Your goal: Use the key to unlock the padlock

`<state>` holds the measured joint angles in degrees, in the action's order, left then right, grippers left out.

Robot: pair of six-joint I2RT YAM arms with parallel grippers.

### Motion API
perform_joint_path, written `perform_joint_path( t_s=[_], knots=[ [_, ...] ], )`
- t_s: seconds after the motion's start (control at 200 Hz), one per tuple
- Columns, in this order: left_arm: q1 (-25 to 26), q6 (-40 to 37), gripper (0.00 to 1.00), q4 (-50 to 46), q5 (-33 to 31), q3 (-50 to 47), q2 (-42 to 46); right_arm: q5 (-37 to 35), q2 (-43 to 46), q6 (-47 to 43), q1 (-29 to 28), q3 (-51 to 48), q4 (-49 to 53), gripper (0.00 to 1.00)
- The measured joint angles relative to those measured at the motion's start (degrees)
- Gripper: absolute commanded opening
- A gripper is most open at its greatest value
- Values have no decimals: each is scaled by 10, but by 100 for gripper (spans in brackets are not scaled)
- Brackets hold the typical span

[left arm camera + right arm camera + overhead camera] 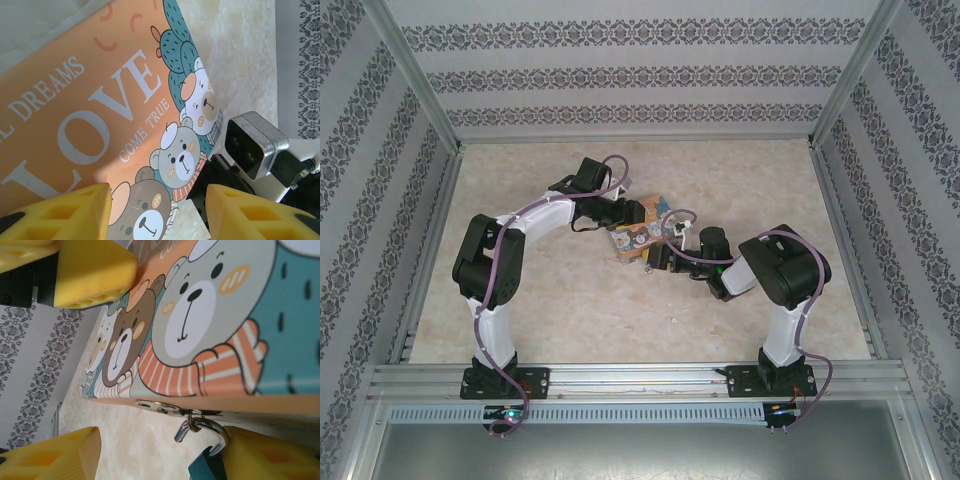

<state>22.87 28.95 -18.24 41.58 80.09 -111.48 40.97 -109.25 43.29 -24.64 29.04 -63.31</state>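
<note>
Light, slippery padlock (205,469) dangles at five o'clock; I'd pinch its stiff body. Right gripper (160,456) gapes, released; left gripper (157,216), I cannot tell.

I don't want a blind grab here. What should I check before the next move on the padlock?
1. The padlock hangs from the LOVE tin by its hasp: ok.
2. The right hand is open, padlock body beside one finger: ok.
3. The left hand is closed on the tin: cannot tell.
4. The key is in a hand: no.
5. Keyhole faces a hand: cannot tell.
</note>
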Motion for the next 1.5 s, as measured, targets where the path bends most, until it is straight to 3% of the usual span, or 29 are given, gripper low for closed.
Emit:
perform_joint_path(
  t_s=[0.41,1.499],
  knots=[
    [0,0,52,0,0,0,0,3,-1,1,0,-2,-5,64],
    [0,0,51,1,-11,0,0,-9,-30,7,9,-7,-31,11]
  ],
)
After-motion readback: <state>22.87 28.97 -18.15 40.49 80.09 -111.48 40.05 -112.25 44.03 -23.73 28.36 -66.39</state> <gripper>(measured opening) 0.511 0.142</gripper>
